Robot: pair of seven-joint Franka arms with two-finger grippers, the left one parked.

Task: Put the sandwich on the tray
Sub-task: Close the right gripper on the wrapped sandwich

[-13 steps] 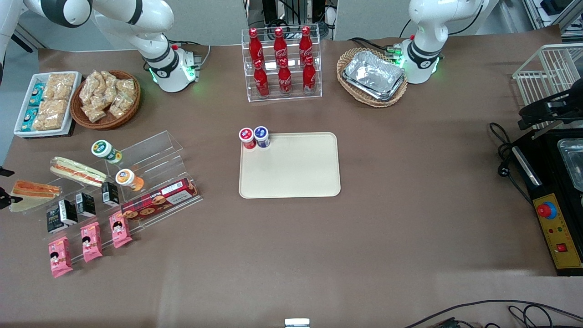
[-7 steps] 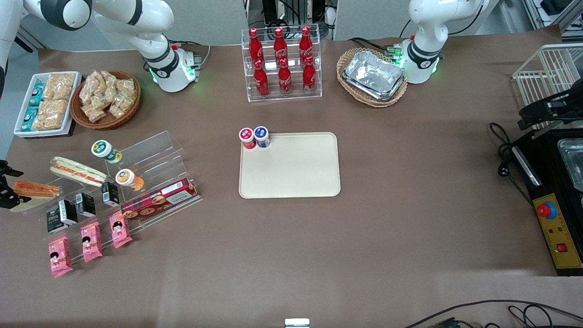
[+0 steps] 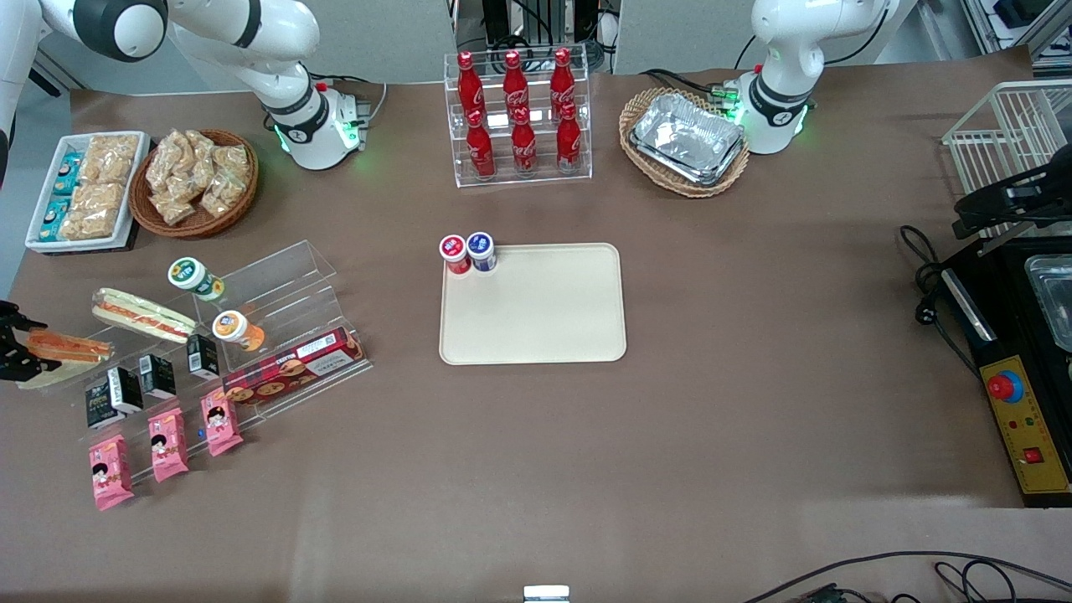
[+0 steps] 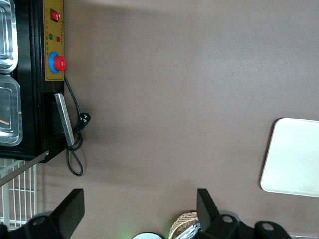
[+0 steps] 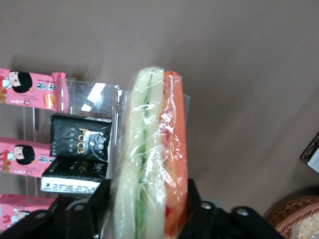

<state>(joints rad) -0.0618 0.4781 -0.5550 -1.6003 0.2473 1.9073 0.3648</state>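
The tool (image 3: pixel 15 343) sits at the working arm's end of the surface (image 3: pixel 754 402), right at that edge, with its two fingers (image 5: pixel 82 211) set on either side of the sandwich (image 5: pixel 152 159); in the wrist view the wrapped wedge fills the gap between them, so the tool appears closed around it or very nearly so, though whether it is already pressing firmly is hard to judge. The sandwich lies on the clear stepped display rack (image 3: pixel 276 293), next to the black cartons (image 5: pixel 79 137) and the pink snack packs (image 5: pixel 25 89), and near the longer pale sandwich (image 3: pixel 142 314) that rests farther from the front camera. It looks to be still on the rack, well above the surface, not lifted clear. The tray (image 3: pixel 536 318) lies well apart, near the middle of the surface, with two small capped jars (image 3: pixel 467 249) at one of its corners and the remainder of it bare. By this reading the grasp is just being secured; the lift, the carry across to the tray and the release all remain.
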